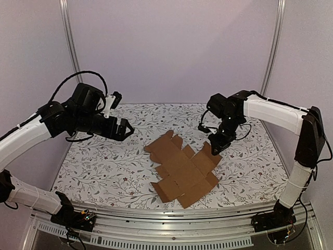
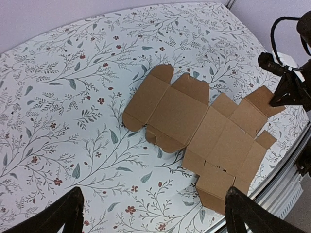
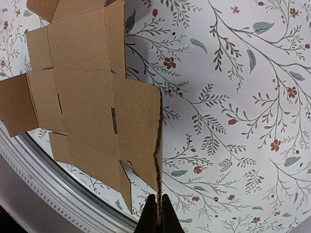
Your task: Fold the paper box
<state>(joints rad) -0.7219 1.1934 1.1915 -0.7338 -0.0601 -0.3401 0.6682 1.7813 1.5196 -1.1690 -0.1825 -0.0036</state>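
Note:
The paper box (image 1: pixel 182 169) is a flat brown cardboard die-cut sheet with flaps, lying on the floral table near the front middle. My right gripper (image 1: pixel 215 148) is shut on the edge of its far right flap, and that flap is lifted off the table. The right wrist view shows the paper box (image 3: pixel 92 102) edge-on, pinched between the two black fingertips of the right gripper (image 3: pixel 158 213). My left gripper (image 1: pixel 126 129) hangs open above the table, left of the sheet, touching nothing. In the left wrist view the paper box (image 2: pixel 204 131) lies ahead of the wide-apart fingers (image 2: pixel 60 216).
A metal rail (image 1: pixel 171 229) runs along the near table edge, close to the sheet's front flaps. Upright frame posts (image 1: pixel 273 47) stand at the back corners. The right arm's cable (image 2: pixel 279 29) loops above the sheet's far side.

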